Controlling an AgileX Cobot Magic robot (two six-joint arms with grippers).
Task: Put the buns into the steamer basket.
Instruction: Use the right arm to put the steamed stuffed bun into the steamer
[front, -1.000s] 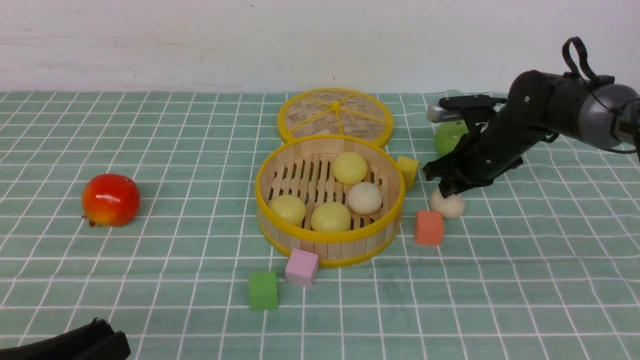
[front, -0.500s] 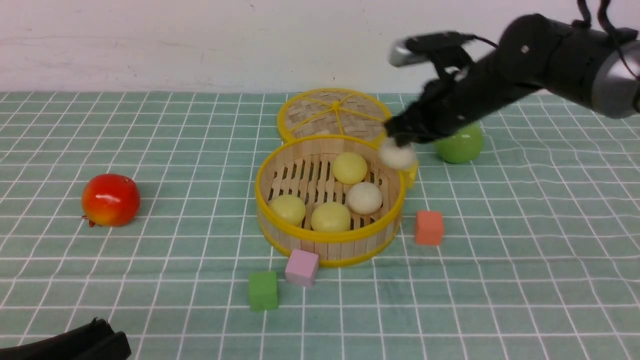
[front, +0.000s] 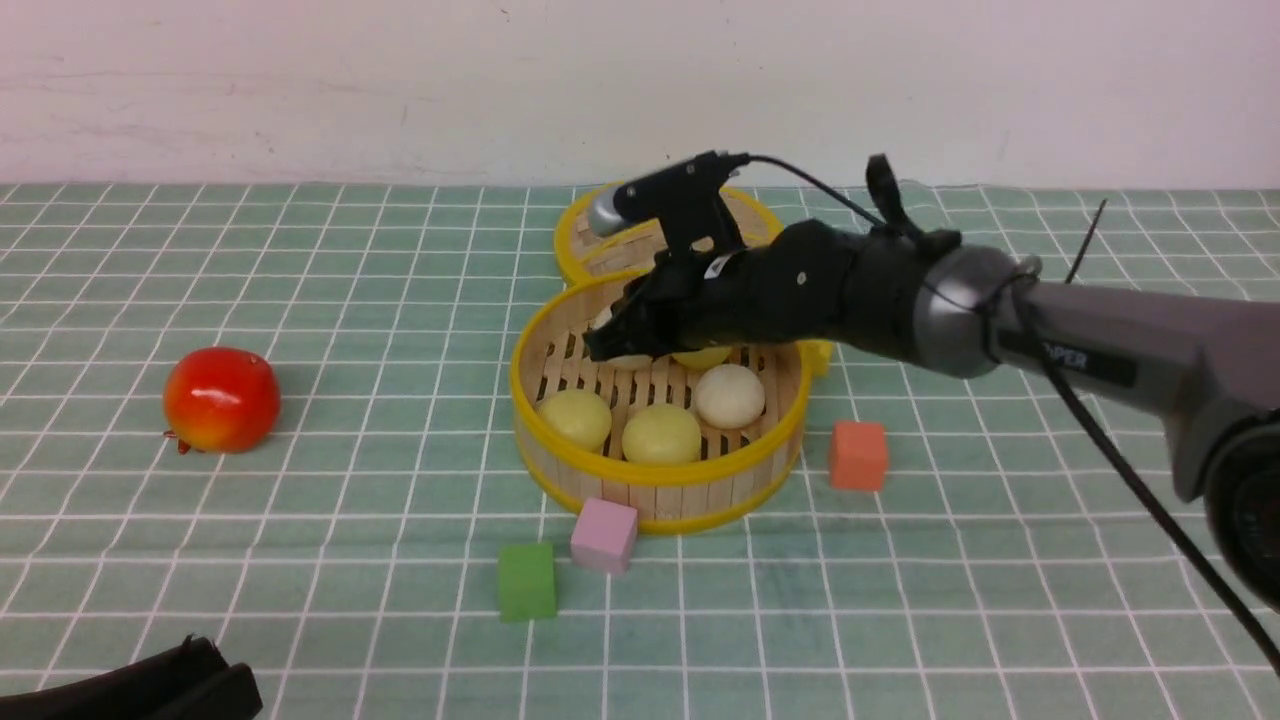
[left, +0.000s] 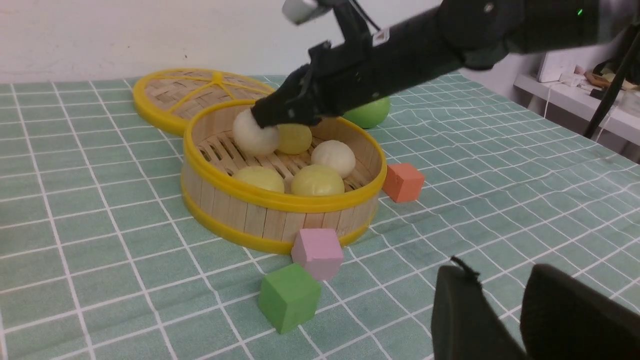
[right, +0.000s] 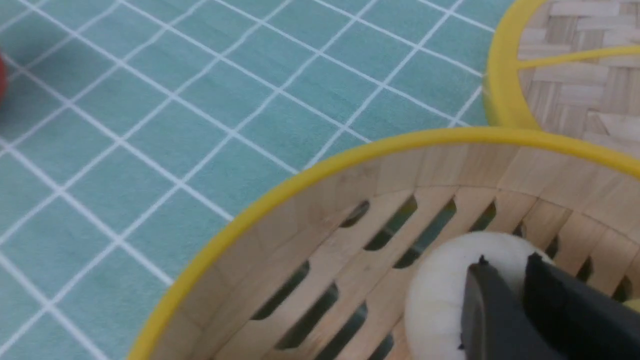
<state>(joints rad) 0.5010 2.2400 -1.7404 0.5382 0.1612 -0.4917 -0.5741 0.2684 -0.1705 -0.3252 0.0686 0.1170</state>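
The steamer basket (front: 650, 475) stands mid-table with two pale yellow buns (front: 575, 418) (front: 661, 433) and a cream-white bun (front: 729, 396) on its slats; a third yellow bun (left: 295, 139) lies behind them. My right gripper (front: 612, 345) reaches into the basket's far left part, its fingers close together on the top of another cream-white bun (left: 252, 140), which sits low over the slatted floor (right: 350, 260). In the front view that bun is almost hidden by the arm. My left gripper (left: 497, 272) stays at the table's near left, open and holding nothing.
The woven lid (front: 640, 225) lies just behind the basket. A red fruit (front: 220, 399) sits far left, a green apple (left: 367, 112) behind the right arm. Orange (front: 858, 455), pink (front: 604, 534), green (front: 527, 581) and yellow (front: 818, 350) cubes ring the basket.
The right gripper lifted the cream-white bun off the cloth to the right of the basket, carried it left over the rim and lowered it inside. The left arm has not moved.
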